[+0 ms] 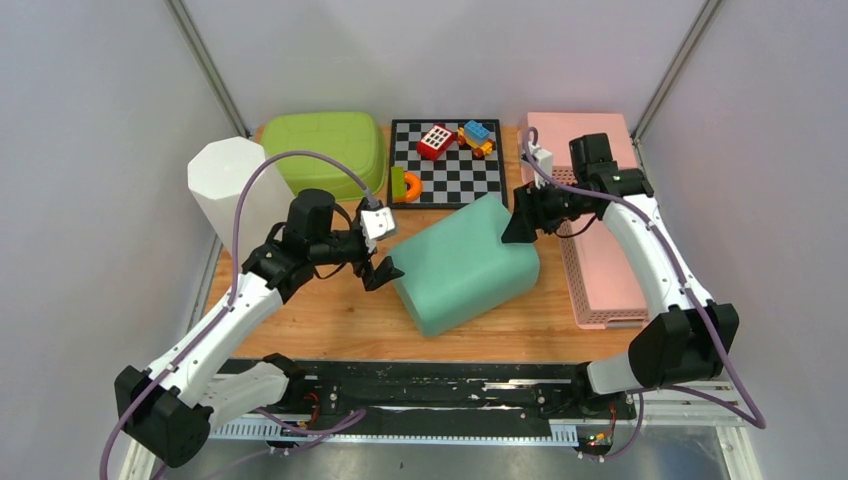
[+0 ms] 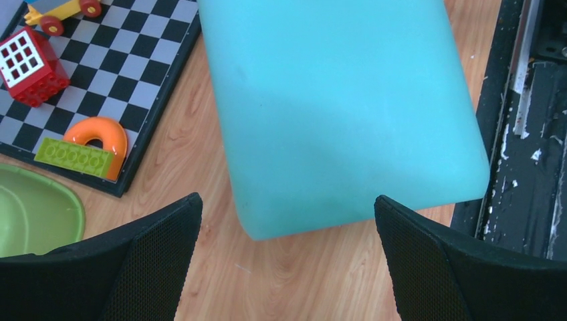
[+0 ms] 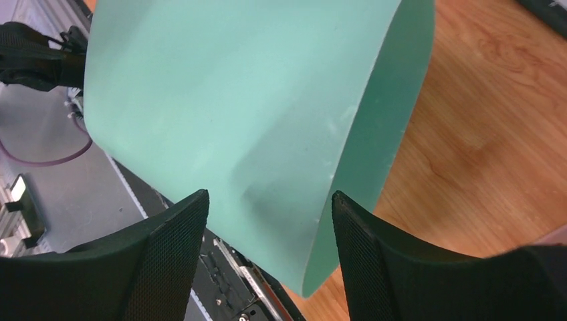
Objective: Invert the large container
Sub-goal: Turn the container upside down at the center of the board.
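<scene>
The large container (image 1: 462, 265) is a teal tub lying with its smooth closed base facing up, skewed across the middle of the wooden table. My left gripper (image 1: 383, 268) hovers at its far-left corner; in the left wrist view the left gripper (image 2: 287, 221) stands wide open over bare wood, the tub (image 2: 341, 107) just beyond its tips. My right gripper (image 1: 518, 225) is at the tub's far-right corner. In the right wrist view the right gripper (image 3: 267, 200) is open, with the tub's edge (image 3: 348, 160) showing between the fingers, untouched by either.
A green tub (image 1: 325, 145) sits at the back left, beside a white hexagonal block (image 1: 232, 185). A chessboard (image 1: 450, 175) behind the teal tub carries a red brick (image 1: 435, 141), a toy car (image 1: 477, 137) and an orange arch (image 1: 410, 185). A pink basket (image 1: 600, 260) lines the right side.
</scene>
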Tool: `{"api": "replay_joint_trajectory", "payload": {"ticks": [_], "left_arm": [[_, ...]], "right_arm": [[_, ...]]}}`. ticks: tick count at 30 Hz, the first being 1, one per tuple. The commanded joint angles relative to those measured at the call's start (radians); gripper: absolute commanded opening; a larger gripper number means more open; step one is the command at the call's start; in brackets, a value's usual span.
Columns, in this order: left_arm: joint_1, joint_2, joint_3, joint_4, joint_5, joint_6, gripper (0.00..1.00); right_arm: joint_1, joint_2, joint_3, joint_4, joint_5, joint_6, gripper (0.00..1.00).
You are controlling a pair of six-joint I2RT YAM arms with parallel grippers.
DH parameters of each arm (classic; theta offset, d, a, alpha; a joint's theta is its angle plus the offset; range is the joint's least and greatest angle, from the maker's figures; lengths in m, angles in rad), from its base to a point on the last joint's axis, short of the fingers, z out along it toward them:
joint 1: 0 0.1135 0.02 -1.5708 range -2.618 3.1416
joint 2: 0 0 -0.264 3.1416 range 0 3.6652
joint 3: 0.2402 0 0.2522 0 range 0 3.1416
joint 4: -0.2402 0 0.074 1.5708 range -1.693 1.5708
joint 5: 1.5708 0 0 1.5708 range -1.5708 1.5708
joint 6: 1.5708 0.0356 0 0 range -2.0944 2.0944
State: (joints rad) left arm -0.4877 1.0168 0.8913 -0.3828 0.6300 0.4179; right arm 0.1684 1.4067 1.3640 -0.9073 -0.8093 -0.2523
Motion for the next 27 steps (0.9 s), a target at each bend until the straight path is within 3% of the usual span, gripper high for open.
{"api": "replay_joint_trajectory", "payload": {"ticks": [1, 6, 17, 27], "left_arm": [[-0.003, -0.021, 0.031, -0.112, -0.039, 0.126, 1.00], [-0.003, -0.017, 0.015, -0.163, -0.090, 0.236, 1.00], [-0.003, 0.002, -0.044, -0.109, -0.080, 0.266, 1.00], [-0.003, 0.032, -0.074, 0.020, -0.007, 0.167, 1.00]], "right_arm": [[0.010, -0.009, 0.079, -0.068, 0.099, 0.030, 0.71], [0.008, 0.011, 0.133, -0.088, 0.114, 0.066, 0.76], [0.010, 0.057, 0.137, -0.100, 0.053, 0.088, 0.79], [0.013, 0.074, 0.125, -0.100, 0.008, 0.090, 0.81]]}}
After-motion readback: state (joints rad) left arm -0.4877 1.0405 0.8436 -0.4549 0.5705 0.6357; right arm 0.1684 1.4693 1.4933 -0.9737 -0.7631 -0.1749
